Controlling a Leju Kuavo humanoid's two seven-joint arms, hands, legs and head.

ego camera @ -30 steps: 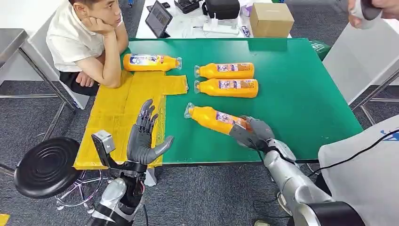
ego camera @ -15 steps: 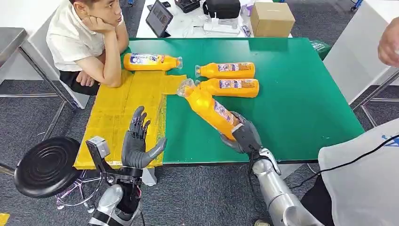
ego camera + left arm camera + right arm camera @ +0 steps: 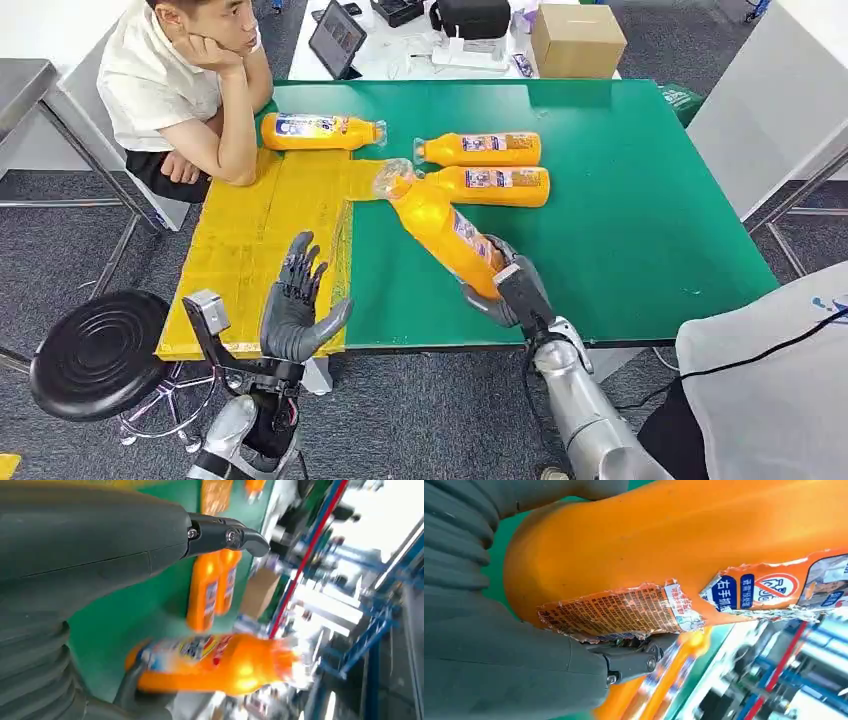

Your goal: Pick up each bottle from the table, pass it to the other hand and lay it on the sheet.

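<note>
**Bottle lifted off the worktop, tilted toward the open left hand**

Right hand [image 3: 507,289] clamped round the base of the held bottle [image 3: 440,226], near the worktop's front edge. Since a second ago: lifted from flat on the green and swung up, neck now pointing up and left, toward the yellow sheet [image 3: 262,230]. Barely changed over the last half second. Torn label plain in the right wrist view, grey finger just under it.

Left hand [image 3: 298,305] open, fingers spread and upright, palm turned toward the held bottle, holding nothing. Poised over the front right corner of the sheet, slightly lower and further left than a second ago. Clear gap between the two hands, over green worktop [image 3: 640,210]. Same bottle [image 3: 220,662] blurred in the left wrist view, beyond the left hand's thumb [image 3: 225,534].

Further out: two bottles lying side by side, the upper bottle [image 3: 480,149] and the lower bottle [image 3: 490,186], caps to the left, unmoved; cap of the held bottle overlapping the lower one's cap end in the head view, contact not decidable. Fourth bottle [image 3: 320,131] lying at the sheet's far edge, cap to the right. Wide bare green to the right of the pair.

Seated person [image 3: 190,90] leaning an elbow on the sheet's far left corner. Black stool [image 3: 100,355] beside the worktop's front left corner.
</note>
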